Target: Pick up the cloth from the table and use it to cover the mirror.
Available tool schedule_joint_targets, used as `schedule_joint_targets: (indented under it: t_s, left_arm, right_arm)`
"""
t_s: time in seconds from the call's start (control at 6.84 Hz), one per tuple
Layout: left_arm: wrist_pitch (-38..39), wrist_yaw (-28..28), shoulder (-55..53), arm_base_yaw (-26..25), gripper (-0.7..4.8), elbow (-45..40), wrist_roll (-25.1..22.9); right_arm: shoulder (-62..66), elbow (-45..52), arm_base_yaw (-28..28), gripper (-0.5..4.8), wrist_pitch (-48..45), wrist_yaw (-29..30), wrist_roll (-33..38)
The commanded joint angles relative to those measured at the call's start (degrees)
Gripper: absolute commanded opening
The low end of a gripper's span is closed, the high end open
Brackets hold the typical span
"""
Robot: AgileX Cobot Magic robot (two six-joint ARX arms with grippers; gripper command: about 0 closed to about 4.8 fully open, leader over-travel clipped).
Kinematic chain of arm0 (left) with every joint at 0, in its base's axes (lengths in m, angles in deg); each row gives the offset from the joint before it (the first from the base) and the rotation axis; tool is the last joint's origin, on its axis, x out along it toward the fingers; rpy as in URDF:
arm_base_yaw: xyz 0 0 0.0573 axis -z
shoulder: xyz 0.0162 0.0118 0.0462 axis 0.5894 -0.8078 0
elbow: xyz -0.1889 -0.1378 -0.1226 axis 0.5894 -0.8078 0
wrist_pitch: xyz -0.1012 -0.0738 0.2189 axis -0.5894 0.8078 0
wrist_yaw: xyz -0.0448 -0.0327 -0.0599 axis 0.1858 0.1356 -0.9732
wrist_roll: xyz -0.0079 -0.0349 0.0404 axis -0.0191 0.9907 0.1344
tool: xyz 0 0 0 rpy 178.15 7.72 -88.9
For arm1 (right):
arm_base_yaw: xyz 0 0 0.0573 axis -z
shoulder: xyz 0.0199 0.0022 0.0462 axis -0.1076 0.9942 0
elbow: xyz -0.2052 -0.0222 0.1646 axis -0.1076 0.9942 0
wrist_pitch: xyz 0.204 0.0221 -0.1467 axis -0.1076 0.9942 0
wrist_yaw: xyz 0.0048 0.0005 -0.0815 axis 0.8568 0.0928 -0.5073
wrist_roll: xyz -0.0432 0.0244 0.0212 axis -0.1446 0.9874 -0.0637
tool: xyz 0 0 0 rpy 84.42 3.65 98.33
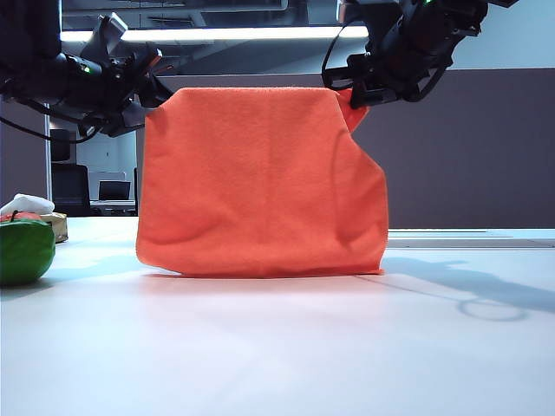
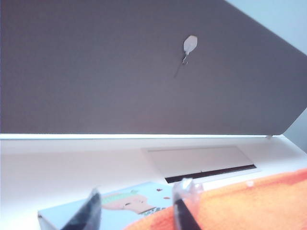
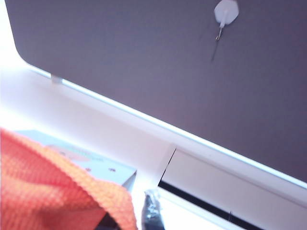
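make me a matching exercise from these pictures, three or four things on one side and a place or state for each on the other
1. cloth
2. green ball
3. left gripper
4. right gripper

a. at the cloth's top right corner in the exterior view
b. draped upright at mid-table
c. jaws apart beside the cloth's edge
d. on the table at the far left of the exterior view

Pairs: 1-b, 2-d, 3-c, 4-a
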Motion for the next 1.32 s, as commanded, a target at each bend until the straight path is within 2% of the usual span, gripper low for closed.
schedule_joint_targets:
  t_s: [0.15,0.59,0.73,0.88,1.02,1.32]
  left_arm:
    - [1.2,0.0,0.1,0.1,2.5,0.2,-0.3]
    - [3.2,0.0,0.1,0.1,2.49,0.2,-1.0]
    - [6.8,1.6,0.1,0.1,2.49,0.2,-2.9]
    - [7.6,2.1,0.1,0.1,2.5,0.2,-2.9]
    - [11.9,3.5,0.1,0.1,2.5,0.2,-5.0]
    - [12.9,4.5,0.1,0.1,2.49,0.2,-5.0]
  right_arm:
    - [-0.2,-0.2,0.0,1.52,1.1,-0.1,-0.1]
    - [-0.2,-0.2,0.0,1.63,3.7,-0.1,-0.1]
    - [-0.2,-0.2,0.0,1.82,5.0,-0.3,-0.1]
    - [-0.2,-0.2,0.0,1.82,5.3,-0.3,-0.1]
    - [-0.2,-0.2,0.0,1.82,8.0,-0.3,-0.1]
    - [-0.2,-0.2,0.0,2.06,10.7,-1.8,-0.1]
